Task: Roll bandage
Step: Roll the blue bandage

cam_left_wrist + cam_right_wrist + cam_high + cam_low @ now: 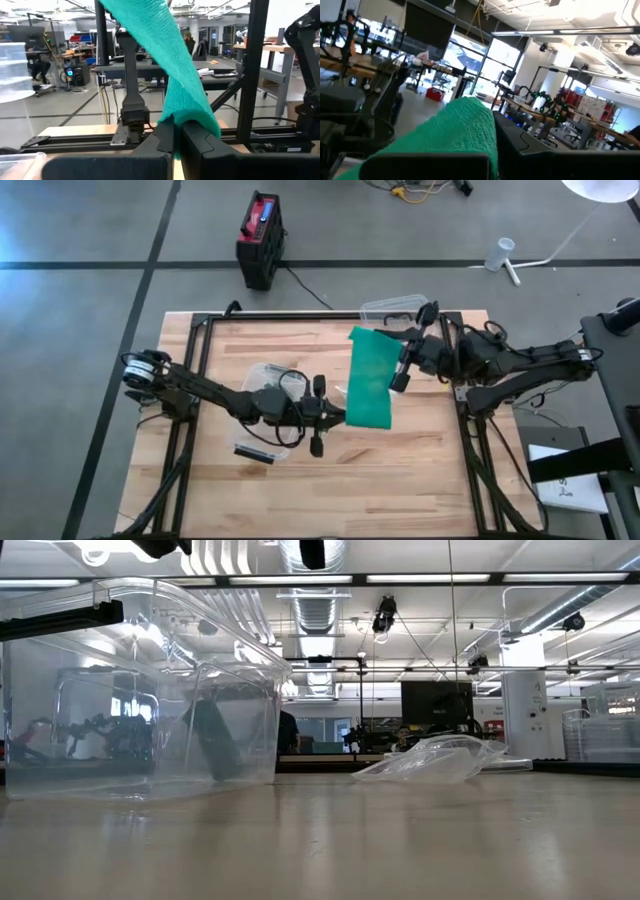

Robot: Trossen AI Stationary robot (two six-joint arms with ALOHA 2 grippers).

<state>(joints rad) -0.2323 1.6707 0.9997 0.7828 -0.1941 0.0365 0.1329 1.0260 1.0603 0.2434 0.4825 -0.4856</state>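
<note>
Room: grey floor with dark tape lines around the bench; a red-and-black case [259, 238] sits on the floor beyond the far edge.
Bench [330, 495]: pale wood planks in a black frame, both arms reaching in from the sides.
Bandage [372, 379]: green strip stretched flat above the bench centre, held off the surface at two ends, running from the far right down toward the middle.
Left pincer [322, 414]: closed on the near end of the bandage; in the left wrist view the fabric [175, 85] rises from between the shut fingers [164, 141].
Right pincer [404, 358]: closed on the far end of the bandage; in the right wrist view the fabric [455, 132] drapes over the fingers.
Tub [140, 690]: clear plastic, on the bench near the far edge, behind the right pincer.
Bag [435, 760]: clear, crumpled, lying on the bench.
Black strip [256, 452]: small dark handle on the raised rim of a clear tub, just beside the left arm.
</note>
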